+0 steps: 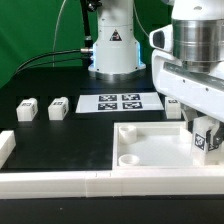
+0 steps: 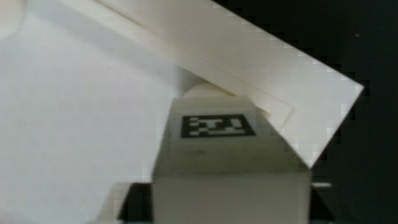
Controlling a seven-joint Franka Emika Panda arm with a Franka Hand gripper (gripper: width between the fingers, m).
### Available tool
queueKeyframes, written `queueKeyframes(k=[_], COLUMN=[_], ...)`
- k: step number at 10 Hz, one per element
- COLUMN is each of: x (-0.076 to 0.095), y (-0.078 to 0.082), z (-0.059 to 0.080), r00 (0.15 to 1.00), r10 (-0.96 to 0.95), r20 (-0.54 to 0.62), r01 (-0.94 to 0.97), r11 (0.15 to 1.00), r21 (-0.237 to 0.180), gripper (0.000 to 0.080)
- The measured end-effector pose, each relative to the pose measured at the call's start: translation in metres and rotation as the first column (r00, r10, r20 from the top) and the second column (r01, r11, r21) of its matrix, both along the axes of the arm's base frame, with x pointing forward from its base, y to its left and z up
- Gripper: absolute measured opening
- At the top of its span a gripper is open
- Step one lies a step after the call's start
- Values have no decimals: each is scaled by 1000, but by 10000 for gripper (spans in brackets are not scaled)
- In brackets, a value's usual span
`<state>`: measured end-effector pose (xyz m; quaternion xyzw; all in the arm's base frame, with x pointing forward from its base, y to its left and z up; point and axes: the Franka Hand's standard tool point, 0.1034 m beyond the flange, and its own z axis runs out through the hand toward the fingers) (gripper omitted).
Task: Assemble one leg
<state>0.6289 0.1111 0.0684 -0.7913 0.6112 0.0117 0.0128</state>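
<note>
My gripper (image 1: 206,137) is shut on a leg (image 1: 208,139), a small white block with a marker tag facing the camera. It holds the leg at the exterior view's right, over the right side of the large white tray-like part (image 1: 150,133). In the wrist view the leg (image 2: 221,150) stands between the dark fingers (image 2: 143,197) of my gripper (image 2: 228,200). Its tag faces the camera, and the white tray part (image 2: 89,110) lies beneath with its raised rim (image 2: 285,70) running diagonally. Two more legs (image 1: 27,109) (image 1: 58,107) lie at the exterior view's left. Another leg (image 1: 173,107) lies behind the gripper.
The marker board (image 1: 120,102) lies at the middle back, in front of the arm's base (image 1: 110,50). A long white rail (image 1: 90,181) runs along the front edge, with a white piece (image 1: 5,148) at the far left. A round socket (image 1: 130,158) shows in the tray's near corner.
</note>
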Motion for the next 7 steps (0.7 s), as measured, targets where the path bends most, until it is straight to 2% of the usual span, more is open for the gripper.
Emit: queueKeyframes(k=[4, 6, 7], x=[-1, -2, -2], y=[-2, -2, -2], z=[1, 1, 1], r00=[923, 859, 855], r10=[-385, -511, -517], r20=[-17, -25, -24], r01=[385, 511, 517], r11=[923, 860, 856], r21=[-3, -5, -5], gripper=[294, 294, 294])
